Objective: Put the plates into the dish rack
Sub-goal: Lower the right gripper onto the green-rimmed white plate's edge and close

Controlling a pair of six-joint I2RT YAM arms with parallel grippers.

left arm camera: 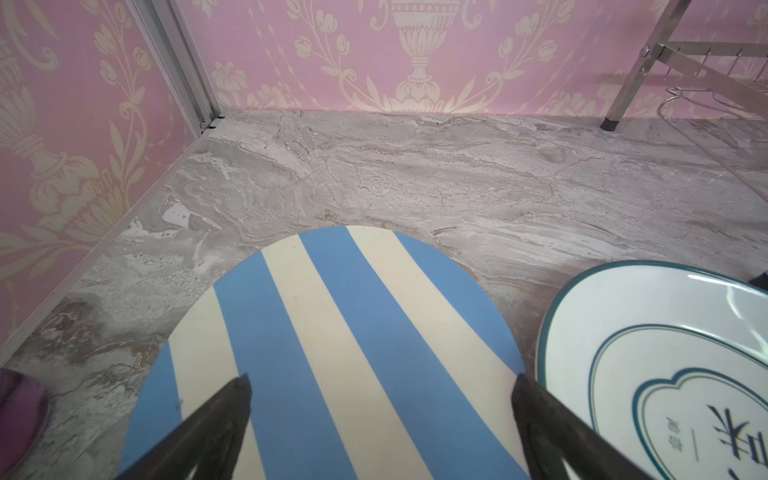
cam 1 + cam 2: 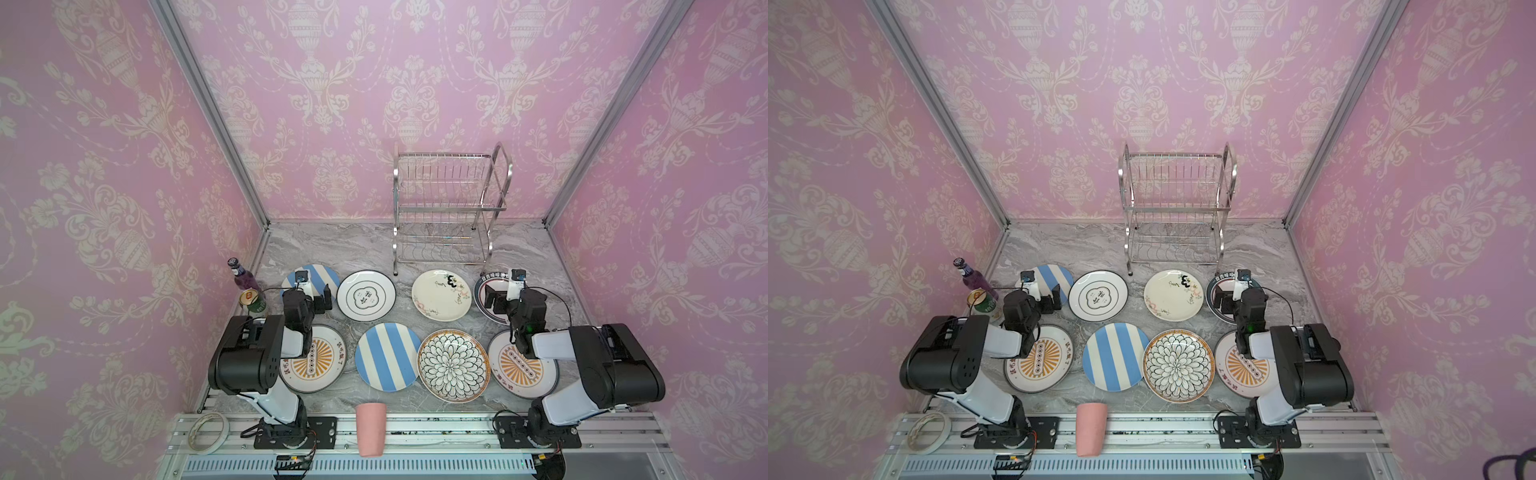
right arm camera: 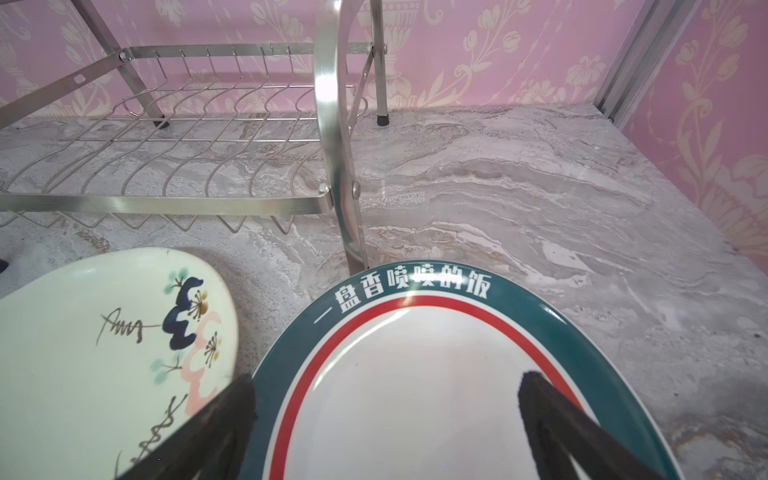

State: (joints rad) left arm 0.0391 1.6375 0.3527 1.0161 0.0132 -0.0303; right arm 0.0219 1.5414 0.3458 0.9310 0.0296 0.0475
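The left gripper (image 1: 382, 380) is released, fingers spread above the blue-white striped plate (image 1: 332, 332); whether they touch it cannot be determined. The right gripper (image 3: 386, 376) is likewise released, above the dark-rimmed plate (image 3: 415, 286). Eight plates (image 2: 387, 356) lie flat in two rows of four on the grey marble tabletop (image 2: 332, 245), lower centre of both top views. Pink damask wallpaper (image 2: 374, 83) covers three walls. The dish rack (image 2: 449, 208) stands upright right of centre, behind the plates. A pink cup (image 2: 371, 428) sits at bottom centre. A purple bottle (image 2: 243, 276) and a green can (image 2: 253, 301) stand at the tabletop's left edge.
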